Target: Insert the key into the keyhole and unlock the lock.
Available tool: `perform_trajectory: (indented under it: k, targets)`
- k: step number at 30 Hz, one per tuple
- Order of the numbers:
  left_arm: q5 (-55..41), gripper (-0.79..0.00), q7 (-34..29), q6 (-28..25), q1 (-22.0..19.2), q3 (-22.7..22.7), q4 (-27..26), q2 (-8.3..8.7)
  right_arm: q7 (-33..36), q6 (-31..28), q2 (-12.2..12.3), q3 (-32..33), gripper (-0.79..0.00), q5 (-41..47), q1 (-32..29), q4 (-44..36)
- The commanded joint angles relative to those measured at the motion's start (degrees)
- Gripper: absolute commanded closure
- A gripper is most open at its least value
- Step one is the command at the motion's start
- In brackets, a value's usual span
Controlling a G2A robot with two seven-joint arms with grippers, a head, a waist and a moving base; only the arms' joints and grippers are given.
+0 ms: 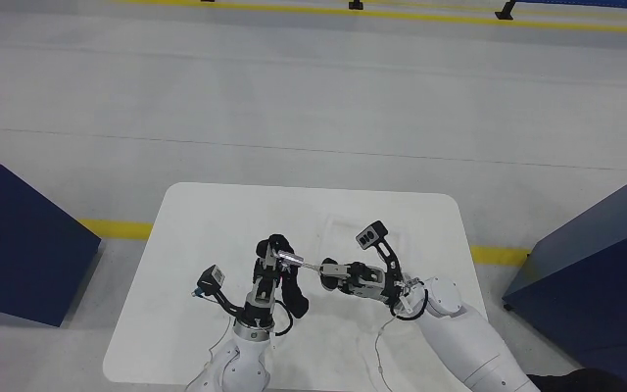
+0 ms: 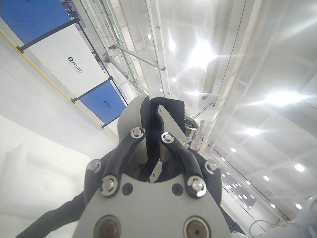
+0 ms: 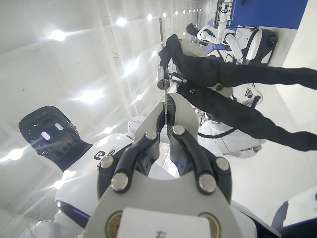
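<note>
My right end effector (image 3: 167,102) is clamped on the key (image 3: 165,92), tip right at the keyhole (image 3: 164,84). Left end effector (image 2: 158,115) is pinching the lock (image 2: 170,122), both up above the surface (image 1: 186,294). Looks like the insertion step to me. Next I'd push straight in, then twist.
</note>
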Motion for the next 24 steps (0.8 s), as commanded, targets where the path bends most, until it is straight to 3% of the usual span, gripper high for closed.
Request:
perform_trajectory:
  k: [1,24]
  targets:
    - [0.0,0.0,0.0,0.0,0.0,0.0,0.0,0.0,-0.2,-0.3,0.0,0.4,0.0,-0.6,-0.3,-0.3]
    - [0.0,0.0,0.0,0.0,0.0,0.0,0.0,0.0,-0.9,-6.4,0.1,4.6,0.0,-6.6,-3.9,-2.8]
